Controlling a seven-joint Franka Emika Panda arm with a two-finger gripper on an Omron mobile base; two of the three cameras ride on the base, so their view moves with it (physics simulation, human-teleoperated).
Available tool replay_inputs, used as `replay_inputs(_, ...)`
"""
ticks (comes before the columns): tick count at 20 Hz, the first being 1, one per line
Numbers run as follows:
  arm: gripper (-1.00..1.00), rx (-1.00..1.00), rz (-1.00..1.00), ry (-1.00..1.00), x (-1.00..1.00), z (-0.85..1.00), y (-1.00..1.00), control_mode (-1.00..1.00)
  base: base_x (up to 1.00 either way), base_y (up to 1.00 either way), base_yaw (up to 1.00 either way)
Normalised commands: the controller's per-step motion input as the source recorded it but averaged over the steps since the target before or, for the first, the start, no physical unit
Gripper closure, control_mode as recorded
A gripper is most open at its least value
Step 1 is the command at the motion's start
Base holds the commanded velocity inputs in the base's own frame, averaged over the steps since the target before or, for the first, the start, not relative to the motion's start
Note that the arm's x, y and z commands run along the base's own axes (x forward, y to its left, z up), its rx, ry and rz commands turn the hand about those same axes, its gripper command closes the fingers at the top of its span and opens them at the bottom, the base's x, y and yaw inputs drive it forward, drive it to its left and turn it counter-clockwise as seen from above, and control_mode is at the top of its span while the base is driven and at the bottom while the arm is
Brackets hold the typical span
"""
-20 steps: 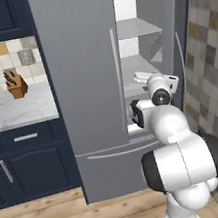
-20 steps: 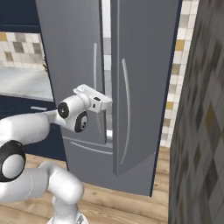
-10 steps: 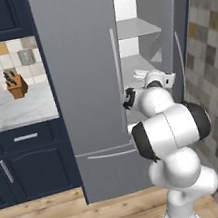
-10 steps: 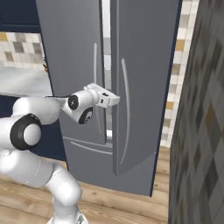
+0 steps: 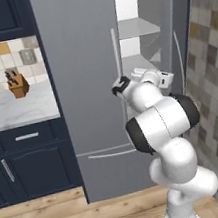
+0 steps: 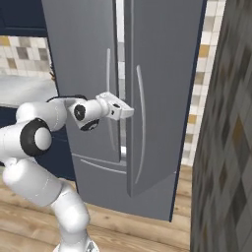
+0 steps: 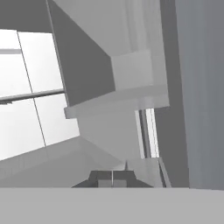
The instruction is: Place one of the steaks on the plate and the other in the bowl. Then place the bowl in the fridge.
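With the fingers pressed together on nothing, your gripper (image 7: 112, 178) sits at the gap between the fridge (image 5: 82, 60) doors, right door ajar, pale shelves (image 5: 135, 27) showing inside; knife block (image 5: 18, 85) on the counter (image 5: 14, 107), well left.

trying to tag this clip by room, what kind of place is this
A home-style kitchen, rendered. A tall grey fridge stands with one door ajar, showing pale shelves. To its left are navy cabinets under a marble-look counter holding a knife block, with a tiled backsplash behind.
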Motion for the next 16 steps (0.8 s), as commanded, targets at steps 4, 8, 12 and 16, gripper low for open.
replay_inputs(4, 1.0, 0.2, -0.22, 0.1, -0.42, -0.05, -1.0, -1.0, 0.0, 0.0, 0.0)
replay_inputs(8, 1.0, 0.22, -0.19, 0.05, -0.65, 0.0, -1.0, -1.0, 0.0, 0.0, 0.0)
replay_inputs(12, 1.0, 0.21, -0.17, 0.01, -0.76, 0.0, -1.0, -1.0, 0.0, 0.0, 0.0)
replay_inputs(16, 1.0, 0.17, -0.18, 0.01, -0.92, 0.0, -1.0, -1.0, 0.0, 0.0, 0.0)
